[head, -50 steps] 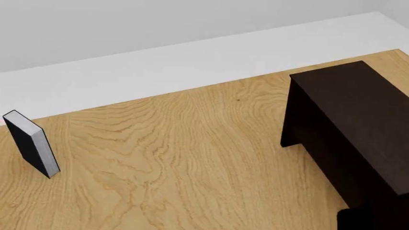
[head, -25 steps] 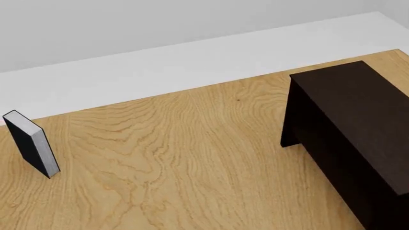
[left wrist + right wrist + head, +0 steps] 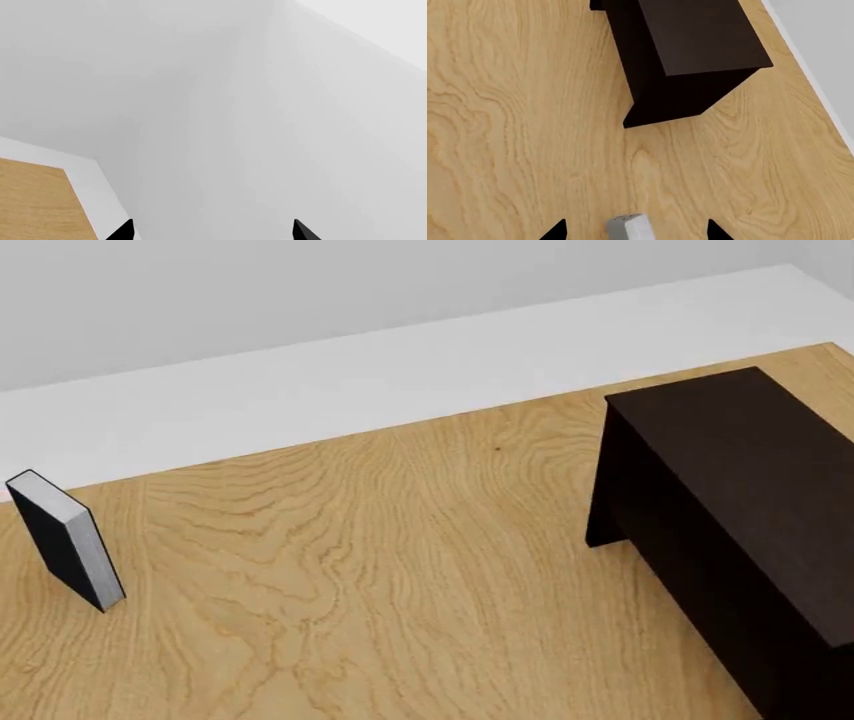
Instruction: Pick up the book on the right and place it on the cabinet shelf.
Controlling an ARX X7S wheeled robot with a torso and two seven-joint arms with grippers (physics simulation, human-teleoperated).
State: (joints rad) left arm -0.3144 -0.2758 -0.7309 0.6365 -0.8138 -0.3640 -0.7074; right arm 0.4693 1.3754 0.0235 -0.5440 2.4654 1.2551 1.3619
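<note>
Wood-grain tabletop is filling the head view, with neither arm showing there. The boxy, very dark brown wooden cabinet is standing on short legs at the right side of the table, its plain top and side facing the head camera; the inner cabinet shelf is not showing in any view. A black-covered book with white pages is standing upright near the left edge of the table, well apart from the cabinet.

The right wrist camera is looking down on the tabletop and the cabinet. The plain pale grey-white thick hardcover book is showing only as a small corner at the frame edge, sitting between the two dark fingertips of the right gripper. The fingers are standing apart, one on each side of the book, with bare wood visible between each tip and the book; no contact is visible.

The left wrist camera is pointing at a pale grey wall, with a sliver of the table in one corner. The left gripper is showing two dark tips spread wide, holding nothing.
</note>
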